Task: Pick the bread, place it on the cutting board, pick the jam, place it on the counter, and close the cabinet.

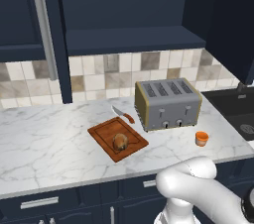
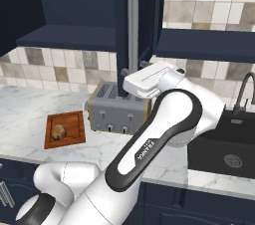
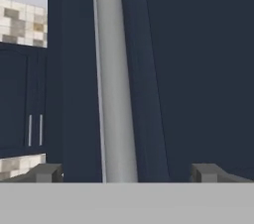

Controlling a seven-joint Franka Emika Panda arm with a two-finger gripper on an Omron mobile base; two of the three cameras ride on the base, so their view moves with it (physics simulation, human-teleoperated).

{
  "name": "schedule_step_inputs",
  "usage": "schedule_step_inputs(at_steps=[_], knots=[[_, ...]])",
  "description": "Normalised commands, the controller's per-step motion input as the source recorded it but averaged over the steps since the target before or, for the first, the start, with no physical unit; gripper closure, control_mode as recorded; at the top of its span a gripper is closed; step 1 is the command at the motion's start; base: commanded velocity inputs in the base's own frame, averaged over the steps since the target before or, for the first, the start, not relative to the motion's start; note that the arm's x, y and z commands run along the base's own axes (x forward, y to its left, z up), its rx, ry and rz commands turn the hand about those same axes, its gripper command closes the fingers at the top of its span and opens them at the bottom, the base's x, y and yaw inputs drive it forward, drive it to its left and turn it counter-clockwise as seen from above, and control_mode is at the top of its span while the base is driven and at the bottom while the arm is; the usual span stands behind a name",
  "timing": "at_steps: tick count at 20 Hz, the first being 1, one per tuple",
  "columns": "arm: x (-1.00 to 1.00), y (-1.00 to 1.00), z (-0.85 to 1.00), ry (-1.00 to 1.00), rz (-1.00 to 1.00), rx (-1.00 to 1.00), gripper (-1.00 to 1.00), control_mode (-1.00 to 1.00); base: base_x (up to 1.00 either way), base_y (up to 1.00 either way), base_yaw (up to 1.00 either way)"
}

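The bread (image 1: 120, 141) (image 2: 59, 131) lies on the reddish cutting board (image 1: 101, 133) (image 2: 72, 122). Right of the toaster, the orange jam (image 1: 201, 138) stands on the marble counter (image 1: 44, 143) (image 2: 20, 114). The navy cabinet (image 1: 129, 5) (image 2: 64, 10) is open, its doors swung out. My gripper (image 2: 133, 68) (image 3: 128, 172) is open, raised at the right door's edge. The door's long silver handle (image 2: 133, 30) (image 3: 115, 79) runs between my fingertips (image 3: 47, 172), close in front of the hand. Whether they touch it I cannot tell.
A silver toaster (image 1: 167, 103) (image 2: 112, 112) stands behind the board, with a knife (image 1: 124, 114) beside it. A dark sink (image 1: 238, 109) (image 2: 234, 142) with a faucet (image 2: 244, 94) sits at the right. The left cabinet door's handle (image 1: 44, 34) hangs over the counter's left part.
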Motion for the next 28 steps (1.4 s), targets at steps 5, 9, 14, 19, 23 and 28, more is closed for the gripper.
schedule_step_inputs(at_steps=[5,9,14,19,23,28], knots=[[0.18,0.25,0.0,0.01,0.0,0.0,-1.0,-1.0,0.0,0.0,0.0],[0.24,0.26,0.0,0.02,0.0,0.0,-1.0,-1.0,0.0,0.0,0.0],[0.34,0.25,0.01,0.03,0.0,0.0,-1.0,-1.0,0.0,0.0,0.0],[0.42,0.22,0.08,0.01,0.0,0.0,-1.0,-1.0,0.0,0.0,0.0],[0.42,0.21,0.13,0.0,0.0,0.01,-1.0,-1.0,0.0,0.0,0.0],[0.38,0.21,0.12,0.0,0.0,0.01,-1.0,-1.0,0.0,0.0,0.0]])
